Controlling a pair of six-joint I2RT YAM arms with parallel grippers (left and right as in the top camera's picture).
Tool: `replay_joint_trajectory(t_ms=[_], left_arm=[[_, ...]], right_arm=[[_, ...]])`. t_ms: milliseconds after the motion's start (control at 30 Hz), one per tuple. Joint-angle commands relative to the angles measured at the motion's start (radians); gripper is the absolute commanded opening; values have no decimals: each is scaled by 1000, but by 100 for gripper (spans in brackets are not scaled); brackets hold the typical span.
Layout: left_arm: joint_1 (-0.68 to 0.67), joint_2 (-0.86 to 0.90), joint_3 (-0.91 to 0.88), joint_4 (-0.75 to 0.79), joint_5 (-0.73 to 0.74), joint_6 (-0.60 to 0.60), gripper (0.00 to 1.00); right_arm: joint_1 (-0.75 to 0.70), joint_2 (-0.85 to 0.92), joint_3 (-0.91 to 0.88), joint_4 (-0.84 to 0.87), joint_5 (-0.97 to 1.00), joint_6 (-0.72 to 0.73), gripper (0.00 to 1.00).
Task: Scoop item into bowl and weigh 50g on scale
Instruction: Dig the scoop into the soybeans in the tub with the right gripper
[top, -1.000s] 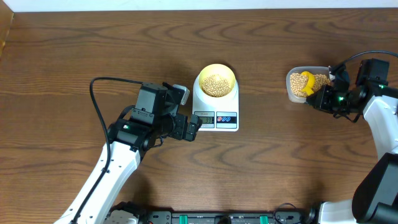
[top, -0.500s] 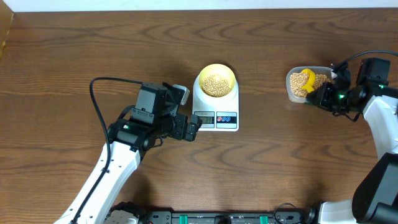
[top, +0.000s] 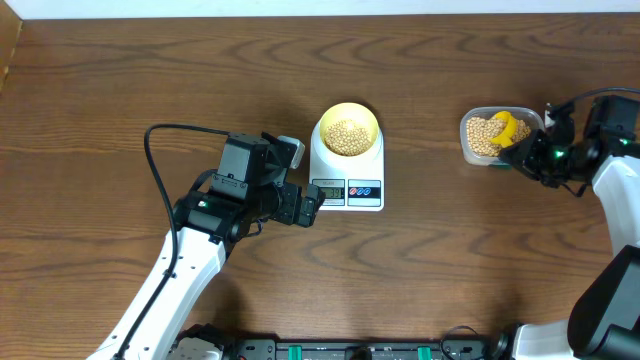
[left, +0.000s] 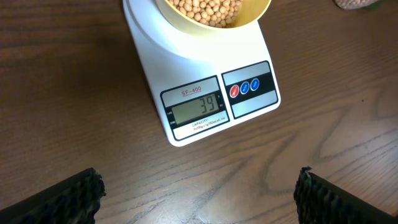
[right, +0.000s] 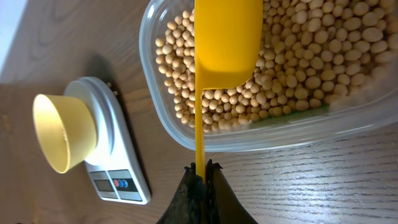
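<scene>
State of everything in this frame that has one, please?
scale: on, display reads 39.
bowl: on scale, part-filled with beans.
tub: open, holding beans.
scoop: head in tub, handle gripped.
left tool: open, empty, before scale.
right tool: shut on scoop.

1 digital scale (left: 205, 74), 1 pale-yellow bowl (right: 59, 134), 1 clear tub (right: 249, 140), 1 yellow scoop (right: 227, 37); soybeans (right: 311, 56): 2 heaps, uncountable.

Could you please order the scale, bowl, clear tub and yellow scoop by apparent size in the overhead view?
Largest: scale.
Next: clear tub and bowl, too alike to rank.
Smallest: yellow scoop.
</scene>
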Motion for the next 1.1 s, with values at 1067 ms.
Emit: replay_joint_trajectory(t_ms=[1067], left_arm=[[-2,4,2,1,-10,3,100]], right_arm=[[-192,7,-2,-80,-530,-17,1]])
